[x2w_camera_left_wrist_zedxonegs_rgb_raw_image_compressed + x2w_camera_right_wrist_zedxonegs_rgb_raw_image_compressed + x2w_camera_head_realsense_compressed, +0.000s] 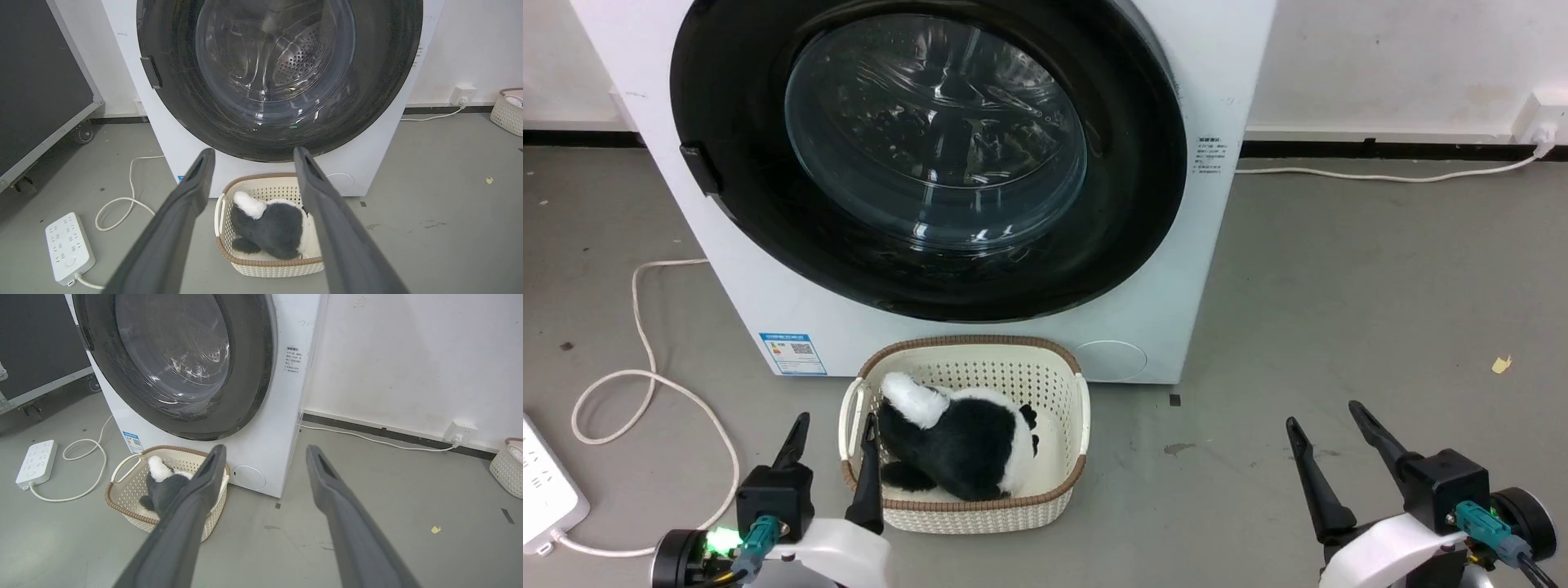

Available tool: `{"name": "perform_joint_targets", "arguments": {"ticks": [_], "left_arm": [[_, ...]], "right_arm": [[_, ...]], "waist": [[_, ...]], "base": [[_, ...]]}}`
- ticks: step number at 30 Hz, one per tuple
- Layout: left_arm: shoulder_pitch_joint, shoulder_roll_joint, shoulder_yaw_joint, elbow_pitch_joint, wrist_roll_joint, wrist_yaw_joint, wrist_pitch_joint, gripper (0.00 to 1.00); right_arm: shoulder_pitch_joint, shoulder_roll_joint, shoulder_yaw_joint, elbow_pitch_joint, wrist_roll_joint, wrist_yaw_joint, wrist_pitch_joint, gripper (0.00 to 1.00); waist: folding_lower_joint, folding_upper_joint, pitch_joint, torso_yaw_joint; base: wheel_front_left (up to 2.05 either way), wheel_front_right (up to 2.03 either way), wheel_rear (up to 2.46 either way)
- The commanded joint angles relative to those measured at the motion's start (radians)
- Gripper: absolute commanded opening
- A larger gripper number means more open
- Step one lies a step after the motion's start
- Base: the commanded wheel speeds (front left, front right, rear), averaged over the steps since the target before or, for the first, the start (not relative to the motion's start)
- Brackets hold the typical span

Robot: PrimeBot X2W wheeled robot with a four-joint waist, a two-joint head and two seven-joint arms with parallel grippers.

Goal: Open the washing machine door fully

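Observation:
The white washing machine point(1225, 90) point(376, 151) point(282, 416) stands ahead on the grey floor. Its round glossy black door point(735, 171) point(184, 98) point(249, 375), with a bulging glass window at its centre, sits flush against the front. A small dark tab point(701, 170) sits on the door's left rim. My left gripper point(836, 418) point(253, 152) is open low at the left, by the basket's left rim. Open as well, my right gripper point(1328, 410) point(265, 448) hovers over bare floor at the lower right. Nothing is between either pair of fingers.
A cream basket point(1062, 490) point(265, 269) point(122, 498) holding a black-and-white plush toy point(964, 445) sits on the floor before the washer. A white power strip point(543, 490) point(67, 247) with looped cable lies left. A dark wheeled case point(41, 81) stands farther left. Another basket point(506, 465) is far right.

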Motion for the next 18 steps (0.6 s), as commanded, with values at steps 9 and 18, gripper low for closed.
{"name": "perform_joint_targets", "arguments": {"ticks": [9,18], "left_arm": [[-0.009,0.0,-0.015,-0.006,-0.007,0.017,-0.026,1.0],[-0.031,0.0,-0.034,-0.015,-0.014,0.033,-0.045,1.0]], "right_arm": [[-0.011,-0.01,0.005,-0.007,0.013,0.0,-0.026,1.0],[-0.051,-0.043,0.003,-0.021,0.044,0.0,-0.045,0.0]], "waist": [[0.0001,-0.0001,0.024,0.009],[0.0001,-0.0001,0.065,0.025]], "base": [[0.0,0.0,0.0],[0.0,0.0,0.0]]}}
